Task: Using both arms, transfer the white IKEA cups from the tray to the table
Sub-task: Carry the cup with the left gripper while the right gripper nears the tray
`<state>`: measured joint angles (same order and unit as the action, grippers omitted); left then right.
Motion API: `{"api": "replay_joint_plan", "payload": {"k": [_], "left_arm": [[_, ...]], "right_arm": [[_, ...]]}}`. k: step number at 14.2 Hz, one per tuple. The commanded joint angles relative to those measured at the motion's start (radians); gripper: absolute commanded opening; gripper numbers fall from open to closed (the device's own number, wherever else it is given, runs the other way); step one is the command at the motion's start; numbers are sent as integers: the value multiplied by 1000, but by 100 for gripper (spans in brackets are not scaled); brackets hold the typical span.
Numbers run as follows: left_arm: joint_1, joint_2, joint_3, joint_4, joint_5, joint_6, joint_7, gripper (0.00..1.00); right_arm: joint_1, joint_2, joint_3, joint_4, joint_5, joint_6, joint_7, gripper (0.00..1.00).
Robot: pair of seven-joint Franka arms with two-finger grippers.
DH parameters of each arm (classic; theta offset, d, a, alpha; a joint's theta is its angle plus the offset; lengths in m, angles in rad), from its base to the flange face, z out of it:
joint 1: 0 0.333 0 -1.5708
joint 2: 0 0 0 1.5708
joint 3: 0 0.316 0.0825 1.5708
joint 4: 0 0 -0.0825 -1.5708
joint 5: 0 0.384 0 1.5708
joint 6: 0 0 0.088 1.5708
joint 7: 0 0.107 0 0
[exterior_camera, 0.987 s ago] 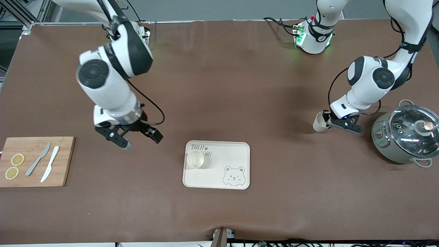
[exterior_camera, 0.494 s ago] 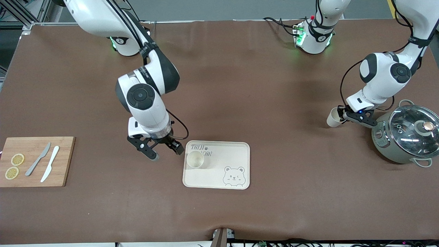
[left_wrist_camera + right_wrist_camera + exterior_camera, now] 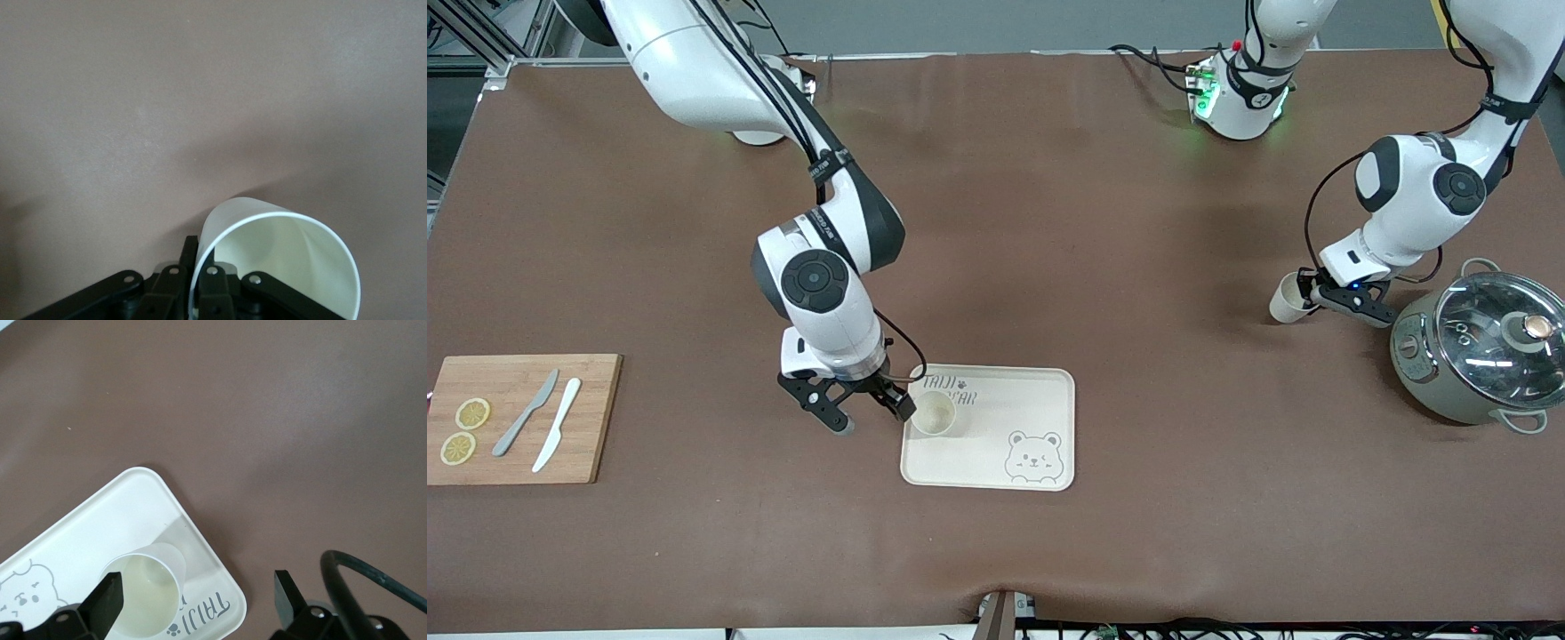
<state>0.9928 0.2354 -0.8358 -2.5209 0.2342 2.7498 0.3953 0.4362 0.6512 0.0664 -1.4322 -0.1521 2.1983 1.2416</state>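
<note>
Right gripper (image 3: 858, 412) hangs agape beside the tray's (image 3: 996, 476) cup (image 3: 934, 413): straddle it squarely. Left gripper (image 3: 1316, 298) clamps its cup (image 3: 1286, 300).

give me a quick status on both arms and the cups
Left gripper shut on one white cup, tilted, over the table beside the pot. Right gripper open at the tray, beside the second cup. Nothing in the way.
</note>
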Motion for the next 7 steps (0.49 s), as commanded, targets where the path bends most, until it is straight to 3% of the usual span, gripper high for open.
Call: {"api": "replay_joint_plan", "payload": {"k": [1, 7], "left_arm": [[20, -13, -19, -12, 16, -8, -10, 0], [20, -19, -19, -2, -4, -82, -9, 0]], "right_arm": [[18, 37, -7, 35, -27, 3, 24, 100], [52, 80, -7, 33, -26, 14, 32, 100]]}}
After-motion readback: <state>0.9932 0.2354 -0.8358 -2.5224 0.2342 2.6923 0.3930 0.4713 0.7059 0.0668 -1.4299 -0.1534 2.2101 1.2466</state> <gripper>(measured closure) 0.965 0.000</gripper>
